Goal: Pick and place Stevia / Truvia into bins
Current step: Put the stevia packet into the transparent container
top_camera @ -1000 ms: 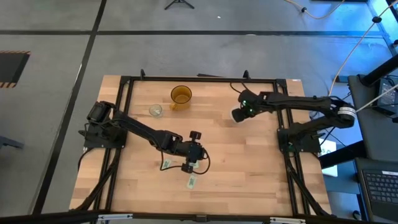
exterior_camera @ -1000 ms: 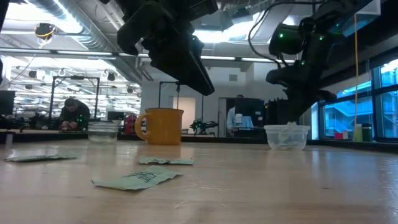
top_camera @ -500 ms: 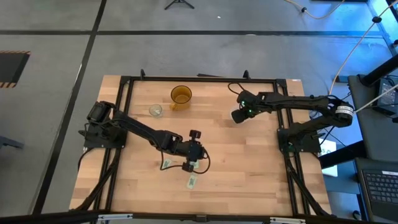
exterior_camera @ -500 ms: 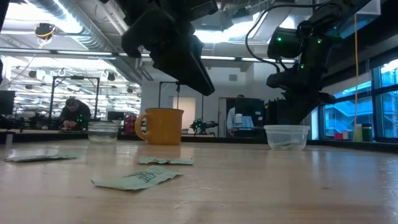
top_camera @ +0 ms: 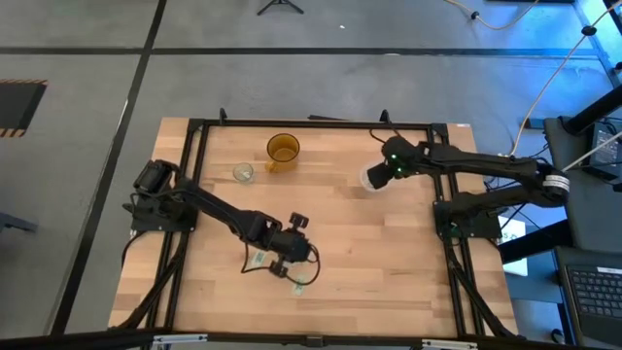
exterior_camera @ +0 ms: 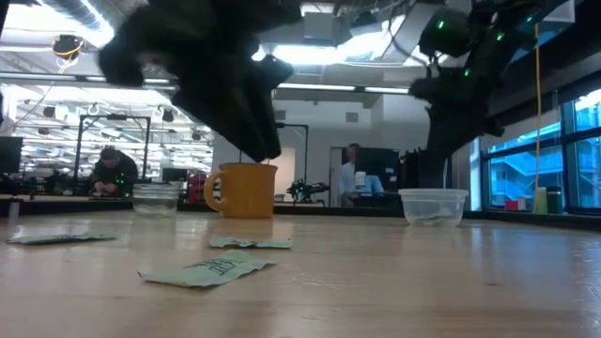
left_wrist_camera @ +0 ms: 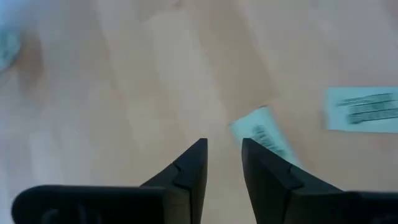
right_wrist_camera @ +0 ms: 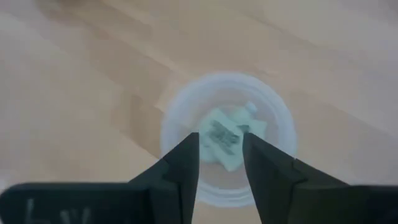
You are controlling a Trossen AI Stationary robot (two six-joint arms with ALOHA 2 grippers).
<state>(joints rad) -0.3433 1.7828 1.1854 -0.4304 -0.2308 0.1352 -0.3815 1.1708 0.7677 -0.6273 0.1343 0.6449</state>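
- Above the wide clear cup point(right_wrist_camera: 227, 140), right gripper point(right_wrist_camera: 221, 155) hangs, fingers apart, a packet point(right_wrist_camera: 222, 138) inside.
- Left gripper point(left_wrist_camera: 222, 160), fingers parted, likely must descend onto the nearest packet point(left_wrist_camera: 264, 134).

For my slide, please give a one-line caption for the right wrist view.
Right tool, open, above the clear plastic cup that holds green-printed packets.

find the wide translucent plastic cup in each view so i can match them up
High view: wide translucent cup, right of centre, at the right gripper.
Low view: cup on the right, below the right arm.
Left wrist view: not in it.
Right wrist view: cup centred beyond the open fingers, packets inside.
Shared landmark: amber cup.
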